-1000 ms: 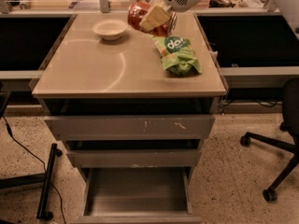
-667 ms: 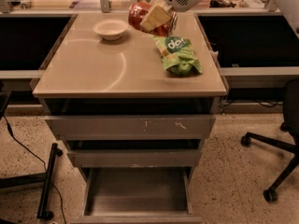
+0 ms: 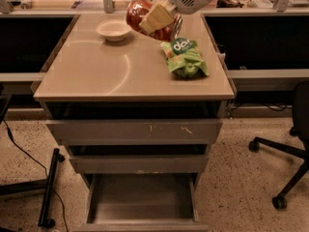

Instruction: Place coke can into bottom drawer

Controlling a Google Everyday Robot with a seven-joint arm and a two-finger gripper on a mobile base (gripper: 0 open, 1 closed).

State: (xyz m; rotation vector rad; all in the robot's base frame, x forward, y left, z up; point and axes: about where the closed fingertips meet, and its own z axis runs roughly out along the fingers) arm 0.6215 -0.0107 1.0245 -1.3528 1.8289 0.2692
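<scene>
Above bench (image 3: pixel 96 74) rear, gripper (image 3: pixel 157 21) hovers, jaws clamped on coke can (image 3: pixel 135 12). Carry step, evidently; next requires descent into open bottom drawer (image 3: pixel 142 198).

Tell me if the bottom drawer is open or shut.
Open: the bottom drawer is pulled out, its grey floor showing. The gripper holds the can above the far side of the table.

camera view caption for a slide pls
The gripper holds a red-orange soda can over the beige cabinet top by a green snack bag, grey bottom drawer open.
</scene>
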